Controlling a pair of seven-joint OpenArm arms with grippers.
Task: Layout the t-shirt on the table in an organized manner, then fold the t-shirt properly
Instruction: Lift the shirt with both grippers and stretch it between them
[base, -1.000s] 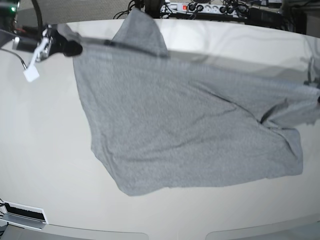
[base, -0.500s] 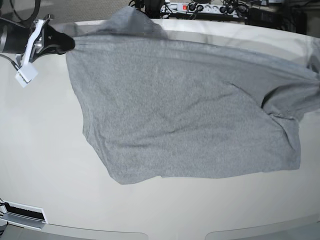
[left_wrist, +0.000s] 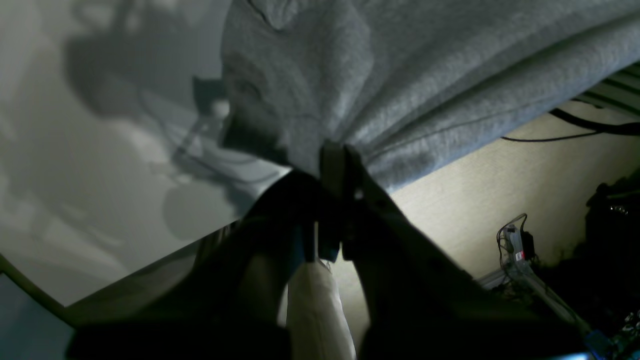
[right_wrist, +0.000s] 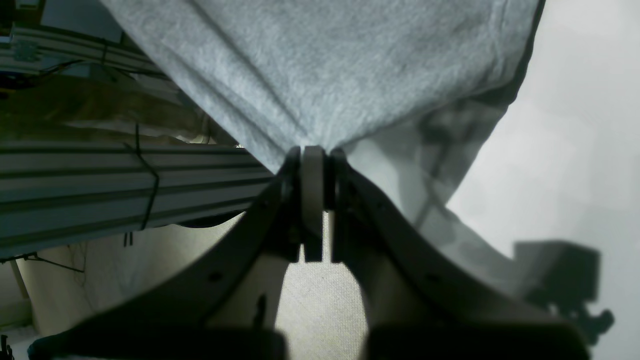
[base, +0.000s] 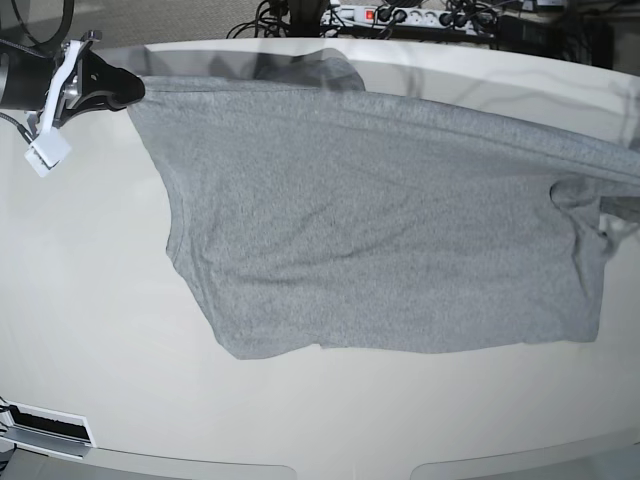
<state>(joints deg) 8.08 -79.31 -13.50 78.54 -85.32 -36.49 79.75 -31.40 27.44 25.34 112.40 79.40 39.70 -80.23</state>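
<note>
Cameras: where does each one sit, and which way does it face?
Base: high in front, looking down on the table and shirt; right gripper at the left edge.
Left wrist: behind the left gripper, facing the pinched shirt.
Right wrist: behind the right gripper, likewise.
All share the shirt.

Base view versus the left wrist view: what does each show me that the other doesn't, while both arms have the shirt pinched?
Only the base view shows most of the t-shirt, its near hem lying flat, and the right gripper pinching the far corner on that view's left. Only the left wrist view shows the left gripper shut on a bunched fold of fabric, which hangs past the table edge, with cables on the floor below. Both show the grey shirt pulled taut along its far edge above the glossy table.
</note>
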